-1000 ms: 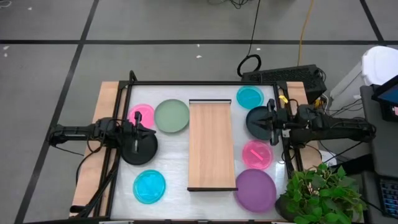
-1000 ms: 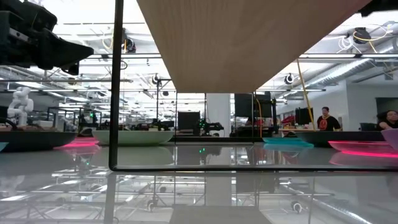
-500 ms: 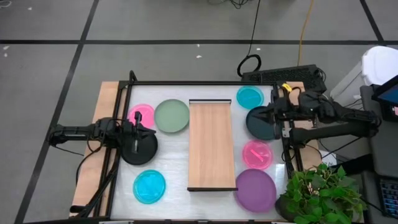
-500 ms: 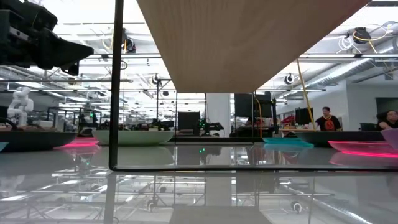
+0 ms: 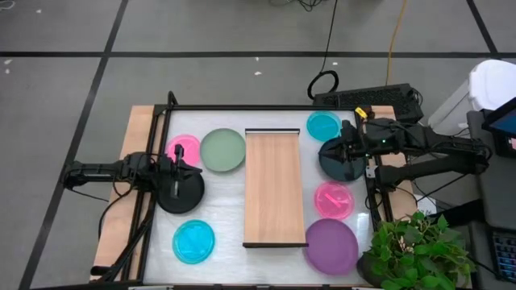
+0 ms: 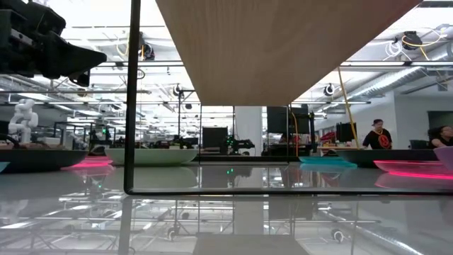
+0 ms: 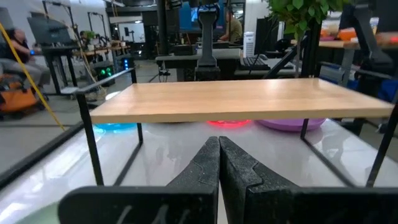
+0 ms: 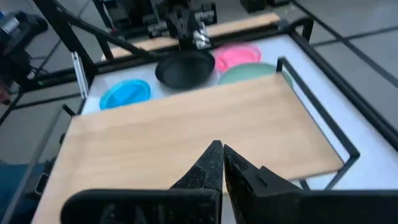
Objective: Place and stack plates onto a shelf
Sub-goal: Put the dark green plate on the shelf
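Overhead, item one: my left gripper (image 5: 178, 171) is hovering over a black plate (image 5: 182, 193) near the table's left edge, jaws pressed shut, holding nothing. My right gripper (image 5: 345, 147) is hanging over the second black plate (image 5: 336, 163) near the right edge, likewise shut and empty. The shelf (image 5: 275, 188) is lying between us, bare, its long axis running from the far edge to the near edge; each arm is nearest its own black plate. Sage-green plate (image 5: 222, 150), pink plates (image 5: 184, 148) (image 5: 332, 199), cyan plates (image 5: 194, 241) (image 5: 324, 125) and purple plate (image 5: 331, 246) are lying around it on the table.

Low view: shelf underside (image 6: 283, 42); left gripper showing in the top-left corner.

Left wrist: closed fingers (image 7: 208, 165) are facing the shelf's long side (image 7: 242, 99).

Right wrist: fingers (image 8: 214, 163) are looking down on the shelf top (image 8: 186, 134), confirming nothing is resting on it.
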You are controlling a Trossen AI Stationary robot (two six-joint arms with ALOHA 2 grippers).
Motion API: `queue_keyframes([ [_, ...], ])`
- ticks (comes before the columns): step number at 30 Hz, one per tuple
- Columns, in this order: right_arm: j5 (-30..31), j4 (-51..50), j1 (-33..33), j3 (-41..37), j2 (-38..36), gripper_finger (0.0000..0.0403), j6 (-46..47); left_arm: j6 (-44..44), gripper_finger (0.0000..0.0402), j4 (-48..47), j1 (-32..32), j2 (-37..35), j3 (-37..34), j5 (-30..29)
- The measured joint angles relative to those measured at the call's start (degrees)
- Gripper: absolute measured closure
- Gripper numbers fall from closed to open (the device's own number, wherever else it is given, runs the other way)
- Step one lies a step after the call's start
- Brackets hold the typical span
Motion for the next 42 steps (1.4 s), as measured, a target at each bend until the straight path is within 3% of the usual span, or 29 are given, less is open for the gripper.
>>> queue_keyframes([
  [7,0.0,-2.4,0.0,0.0,0.8,0.0403,3.3,-5.3,0.0398,0.0,0.0,0.0,1.1,0.0],
  [14,-0.2,-9.1,0.0,0.0,0.8,0.0403,7.1,-8.8,0.0398,0.2,-0.2,4.6,9.8,0.1],
  [23,-0.3,-13.4,0.0,-1.4,0.7,0.0403,12.5,-7.9,0.0398,-9.2,-0.3,19.7,29.0,1.6],
  [34,-0.3,-12.5,0.0,-11.2,0.7,0.0403,18.4,-8.6,0.0398,-29.4,-0.4,42.3,53.9,1.7],
  [42,-0.2,-5.1,0.0,-21.2,0.9,0.0403,24.0,-8.8,0.0398,-32.5,-1.9,53.0,62.9,1.7],
])
